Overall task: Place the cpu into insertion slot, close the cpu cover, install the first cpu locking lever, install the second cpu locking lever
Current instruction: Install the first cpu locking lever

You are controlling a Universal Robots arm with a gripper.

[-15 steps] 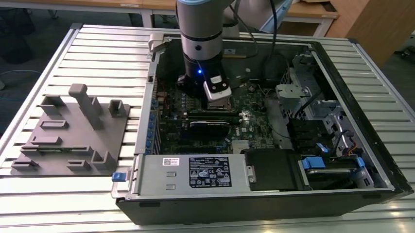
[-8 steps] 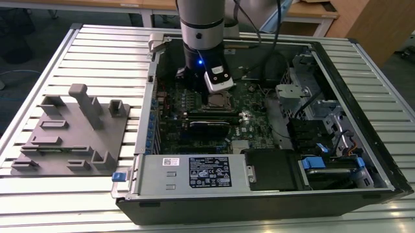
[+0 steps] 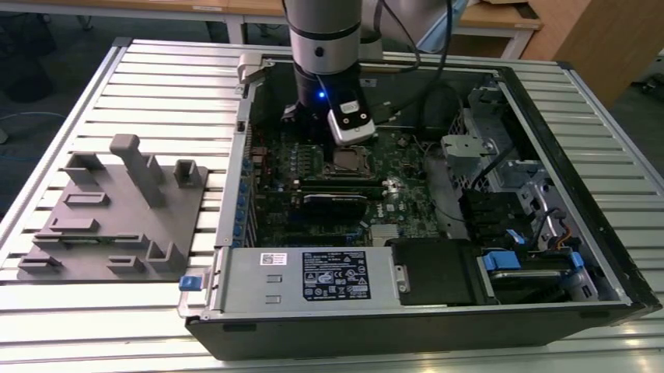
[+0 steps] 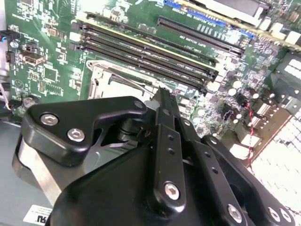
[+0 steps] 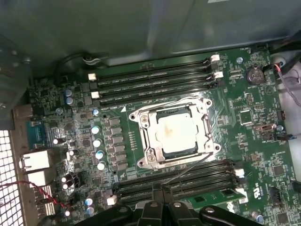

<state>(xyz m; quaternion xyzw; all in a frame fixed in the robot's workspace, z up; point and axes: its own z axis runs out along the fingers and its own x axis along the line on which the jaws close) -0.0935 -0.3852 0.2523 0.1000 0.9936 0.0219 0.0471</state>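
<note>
In the first wrist view the cpu (image 5: 176, 134) lies flat in the insertion slot (image 5: 151, 157), its dull silver top showing through the window of the cpu cover (image 5: 203, 129), which lies down over it. A thin wire locking lever (image 5: 188, 168) sticks out from one corner of the socket, and its free end reaches my gripper (image 5: 162, 189). The fingers are shut, tips together at the lever's end; whether they clamp it I cannot tell. In the exterior view the gripper (image 3: 337, 154) hangs just over the socket (image 3: 350, 162) inside the open computer case. The second wrist view shows the fingertips (image 4: 162, 94) beside the socket (image 4: 120, 80).
Long black memory slots (image 5: 155, 77) flank the socket on both sides. The case walls (image 3: 581, 194) enclose the board, with a power supply (image 3: 311, 276) at the front and drive bays on the exterior view's right. A grey fixture block (image 3: 114, 210) sits on the slatted table.
</note>
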